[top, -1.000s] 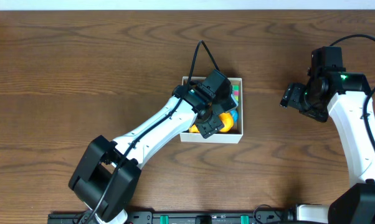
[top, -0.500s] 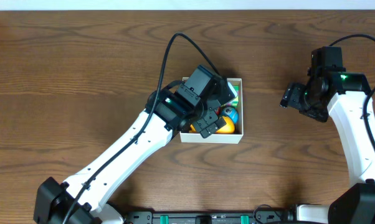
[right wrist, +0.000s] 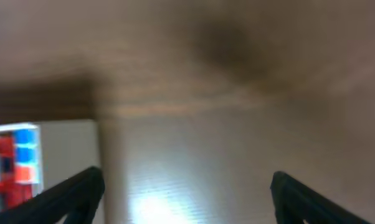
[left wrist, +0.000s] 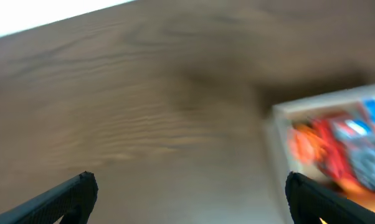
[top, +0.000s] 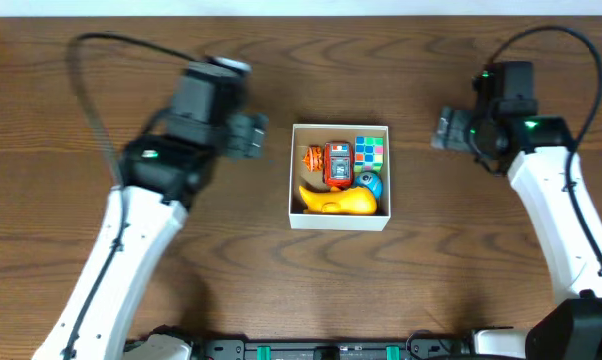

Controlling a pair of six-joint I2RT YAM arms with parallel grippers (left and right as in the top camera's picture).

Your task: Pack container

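Container (top: 339,222) between left hand (top: 250,135) and right hand (top: 445,130), touching neither.

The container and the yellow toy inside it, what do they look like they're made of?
The container looks like thin cardboard or paperboard: matte white walls with straight, thin edges. The yellow toy seems to be smooth plastic or rubber, since it is rounded and one even colour. I cannot tell which from this view.

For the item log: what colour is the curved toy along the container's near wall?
Yellow; the curved toy shows best in the overhead view.
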